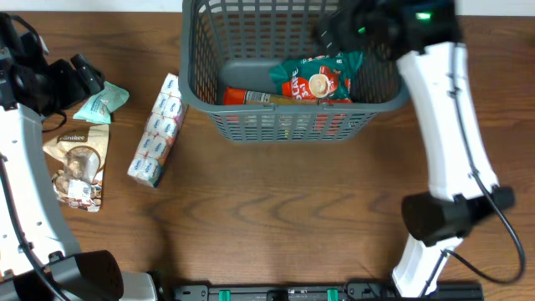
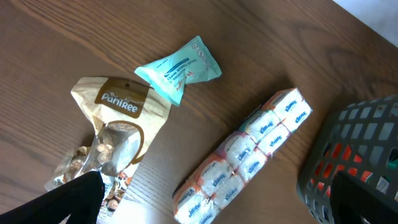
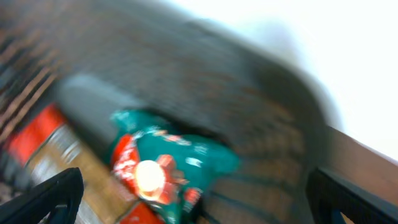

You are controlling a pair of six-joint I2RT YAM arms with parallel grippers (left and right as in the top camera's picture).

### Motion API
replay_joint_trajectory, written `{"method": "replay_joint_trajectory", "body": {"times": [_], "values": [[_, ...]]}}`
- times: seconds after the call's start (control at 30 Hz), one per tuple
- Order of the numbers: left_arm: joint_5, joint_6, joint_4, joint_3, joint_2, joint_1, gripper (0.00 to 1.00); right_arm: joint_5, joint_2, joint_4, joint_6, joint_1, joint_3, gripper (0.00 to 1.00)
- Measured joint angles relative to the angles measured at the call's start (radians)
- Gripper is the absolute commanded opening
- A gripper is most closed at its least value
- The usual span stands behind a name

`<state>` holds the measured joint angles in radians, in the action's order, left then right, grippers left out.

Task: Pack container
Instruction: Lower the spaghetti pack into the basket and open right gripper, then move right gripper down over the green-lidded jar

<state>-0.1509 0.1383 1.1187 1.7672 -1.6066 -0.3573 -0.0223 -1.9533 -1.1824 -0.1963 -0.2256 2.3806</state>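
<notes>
The dark grey lattice container stands at the back centre of the table. Inside lie a green and red snack packet and a red packet. My right gripper hovers over the container's right side, open and empty; its blurred wrist view shows the green packet below. My left gripper is open and empty at the far left, above a teal packet, a brown Paniree bag and a white tissue pack. The left wrist view shows the teal packet, bag, tissues and container.
The wooden table edge runs along the front, with a black rail below it. My right arm's white link crosses the right side of the table.
</notes>
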Motion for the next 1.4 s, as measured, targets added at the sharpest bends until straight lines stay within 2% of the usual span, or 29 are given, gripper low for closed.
{"method": "replay_joint_trajectory", "body": {"times": [0.13, 0.3, 0.5, 0.77, 0.93, 1.17, 1.4], "values": [[0.000, 0.000, 0.000, 0.000, 0.000, 0.000, 0.99, -0.128, 0.118, -0.115, 0.223, 0.116, 0.042, 0.99], [0.000, 0.000, 0.000, 0.000, 0.000, 0.000, 0.99, -0.200, 0.217, -0.357, 0.465, 0.310, 0.054, 0.99], [0.000, 0.000, 0.000, 0.000, 0.000, 0.000, 0.99, -0.226, 0.219, -0.499, 0.583, 0.430, 0.050, 0.99], [0.000, 0.000, 0.000, 0.000, 0.000, 0.000, 0.99, -0.259, 0.225, -0.512, 0.692, 0.484, -0.029, 0.99], [0.000, 0.000, 0.000, 0.000, 0.000, 0.000, 0.99, -0.295, 0.282, -0.513, 0.780, 0.511, -0.150, 0.99], [0.000, 0.000, 0.000, 0.000, 0.000, 0.000, 0.99, -0.357, 0.441, -0.483, 0.902, 0.542, -0.441, 0.99], [0.000, 0.000, 0.000, 0.000, 0.000, 0.000, 0.99, -0.336, 0.579, -0.255, 0.964, 0.591, -0.854, 0.99]]}}
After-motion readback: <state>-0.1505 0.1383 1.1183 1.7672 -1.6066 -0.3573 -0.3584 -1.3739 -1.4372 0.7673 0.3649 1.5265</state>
